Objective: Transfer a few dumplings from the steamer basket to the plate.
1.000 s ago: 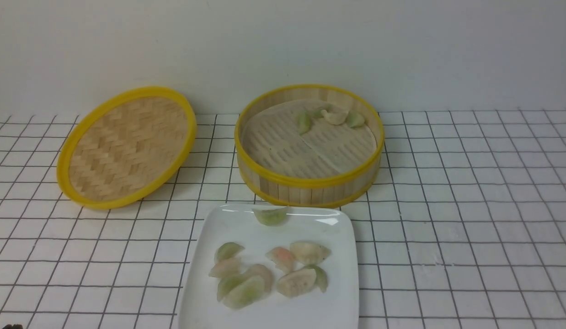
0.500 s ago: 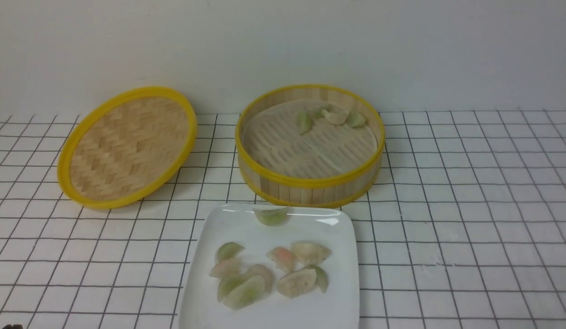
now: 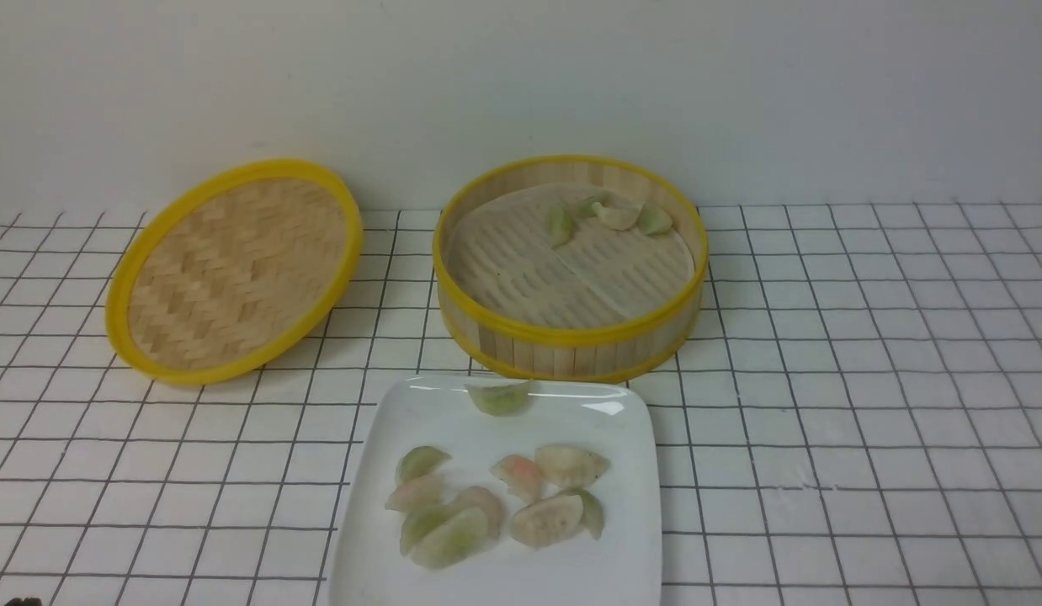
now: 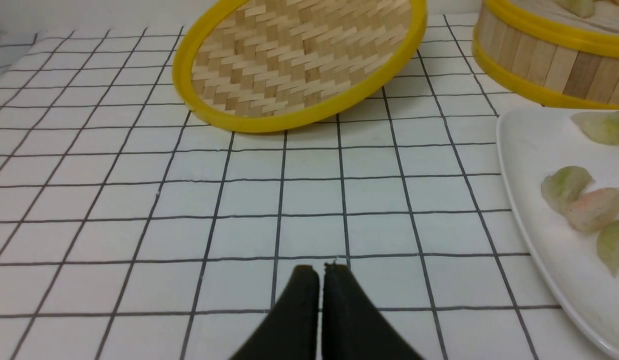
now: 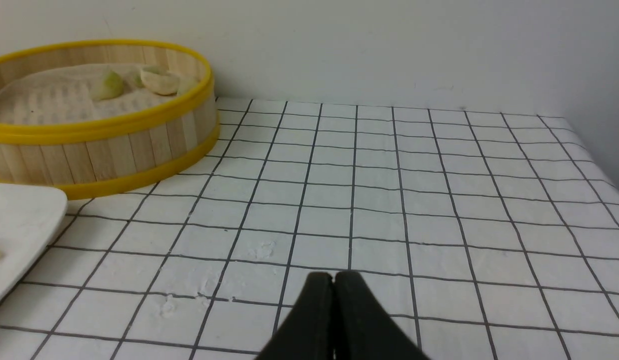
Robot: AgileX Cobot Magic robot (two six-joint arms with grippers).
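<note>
The round bamboo steamer basket (image 3: 571, 337) stands at the back centre with several dumplings (image 3: 615, 216) against its far wall. In front of it lies the white plate (image 3: 504, 581), carrying several pale green and pinkish dumplings (image 3: 542, 481); one green dumpling (image 3: 497, 397) rests on its far rim. My left gripper (image 4: 319, 270) is shut and empty over bare cloth, left of the plate (image 4: 529, 150). My right gripper (image 5: 333, 276) is shut and empty over bare cloth, right of the steamer basket (image 5: 114, 150). Neither arm shows in the front view.
The flat woven lid (image 3: 235, 269) with a yellow rim leans at the back left beside the steamer. A white cloth with a black grid (image 3: 866, 379) covers the table. A plain wall (image 3: 521, 84) rises just behind the steamer.
</note>
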